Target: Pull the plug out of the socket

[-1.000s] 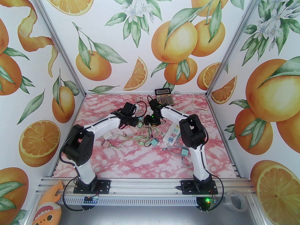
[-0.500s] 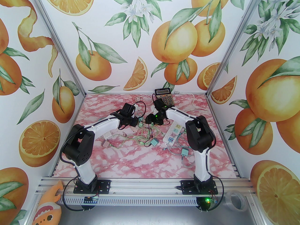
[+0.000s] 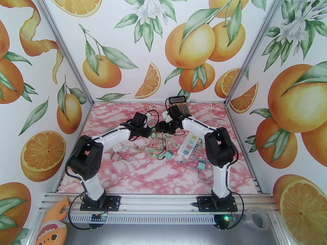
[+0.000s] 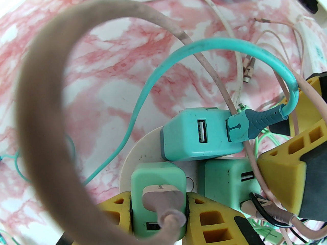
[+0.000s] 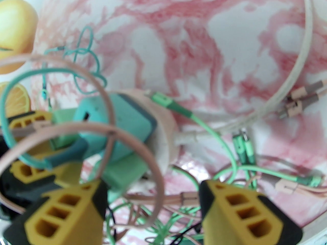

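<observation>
Left claw (image 4: 158, 205) pinches mint plug (image 4: 158, 177) on round socket (image 4: 136, 153); my right claw (image 5: 150, 195), spread, has re-angled beside socket; extraction pending.

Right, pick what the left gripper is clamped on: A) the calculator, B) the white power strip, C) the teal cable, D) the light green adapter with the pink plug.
D: in the left wrist view, the left gripper presses its yellow fingers against both sides of the light green adapter carrying the pink plug.
</observation>
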Controlling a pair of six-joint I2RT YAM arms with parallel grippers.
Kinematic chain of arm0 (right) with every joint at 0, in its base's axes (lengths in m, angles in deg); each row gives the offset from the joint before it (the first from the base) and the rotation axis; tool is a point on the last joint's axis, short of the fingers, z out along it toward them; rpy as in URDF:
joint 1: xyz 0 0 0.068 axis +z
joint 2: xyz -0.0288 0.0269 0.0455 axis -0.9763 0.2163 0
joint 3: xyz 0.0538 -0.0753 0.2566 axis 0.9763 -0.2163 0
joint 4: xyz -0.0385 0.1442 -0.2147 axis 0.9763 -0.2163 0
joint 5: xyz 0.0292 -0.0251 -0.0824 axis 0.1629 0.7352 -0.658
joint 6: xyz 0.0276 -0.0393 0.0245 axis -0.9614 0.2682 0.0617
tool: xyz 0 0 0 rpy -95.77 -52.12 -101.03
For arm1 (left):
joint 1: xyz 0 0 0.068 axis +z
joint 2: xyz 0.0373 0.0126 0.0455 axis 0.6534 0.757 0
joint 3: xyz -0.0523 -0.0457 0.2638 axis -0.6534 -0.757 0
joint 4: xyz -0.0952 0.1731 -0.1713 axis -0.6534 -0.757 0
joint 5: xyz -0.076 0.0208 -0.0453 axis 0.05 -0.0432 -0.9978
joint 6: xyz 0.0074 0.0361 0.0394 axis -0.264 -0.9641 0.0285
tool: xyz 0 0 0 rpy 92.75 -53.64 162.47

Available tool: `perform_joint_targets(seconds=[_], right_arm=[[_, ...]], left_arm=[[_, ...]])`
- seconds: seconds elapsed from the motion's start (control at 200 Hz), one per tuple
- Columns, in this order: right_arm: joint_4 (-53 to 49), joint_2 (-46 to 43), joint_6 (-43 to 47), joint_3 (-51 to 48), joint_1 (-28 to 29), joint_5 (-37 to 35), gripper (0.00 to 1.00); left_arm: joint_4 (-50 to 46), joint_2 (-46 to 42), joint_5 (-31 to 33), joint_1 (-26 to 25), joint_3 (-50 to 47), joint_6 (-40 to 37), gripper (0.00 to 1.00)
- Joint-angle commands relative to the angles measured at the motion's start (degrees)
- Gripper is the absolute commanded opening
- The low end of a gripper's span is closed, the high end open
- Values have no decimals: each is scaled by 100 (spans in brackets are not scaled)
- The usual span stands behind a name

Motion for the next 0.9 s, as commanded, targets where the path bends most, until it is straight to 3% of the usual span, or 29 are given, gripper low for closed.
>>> perform_joint_targets(seconds=[0.0, 0.31, 0.48, 0.691, 0.816, 0.891], right_arm=[[-191, 321, 19, 179, 35, 101, 62], [-540, 560, 89, 263, 62, 205, 61], [-1525, 911, 641, 838, 319, -452, 60], [-1798, 1075, 764, 872, 481, -902, 59], [-1867, 1100, 810, 854, 511, -1038, 59], [-1898, 1090, 827, 846, 510, -1093, 58]], left_arm=[[432, -39, -266, 10, 18, 44, 0], [394, 78, -321, -55, 139, 11, 0], [198, 160, 255, -346, 327, -301, 0], [144, 175, 989, -726, 324, -640, 0], [136, 137, 871, -645, 336, -481, 0], [117, 104, 482, -444, 363, -210, 0]])
